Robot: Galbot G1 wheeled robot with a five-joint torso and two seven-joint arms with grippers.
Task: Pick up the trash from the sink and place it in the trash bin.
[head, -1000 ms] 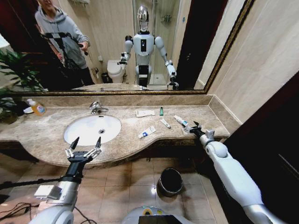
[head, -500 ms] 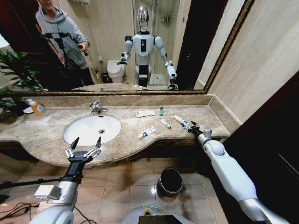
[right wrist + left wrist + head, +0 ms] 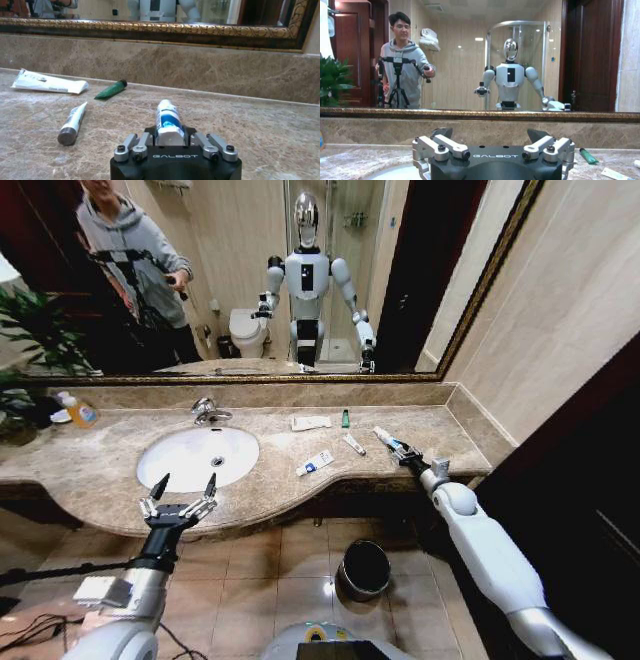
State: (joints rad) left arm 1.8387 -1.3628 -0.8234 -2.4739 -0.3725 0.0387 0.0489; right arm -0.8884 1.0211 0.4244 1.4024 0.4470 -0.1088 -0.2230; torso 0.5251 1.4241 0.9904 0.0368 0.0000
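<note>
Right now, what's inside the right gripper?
The right gripper holds the near end of a white tube with blue marks, lying on the countertop. The clamped end is hidden behind the gripper body.

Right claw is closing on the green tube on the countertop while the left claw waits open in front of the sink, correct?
Not quite. The right claw is around the white tube with blue marks, as the right wrist view shows. The green tube lies untouched farther back on the countertop. The left claw does wait open in front of the sink.
</note>
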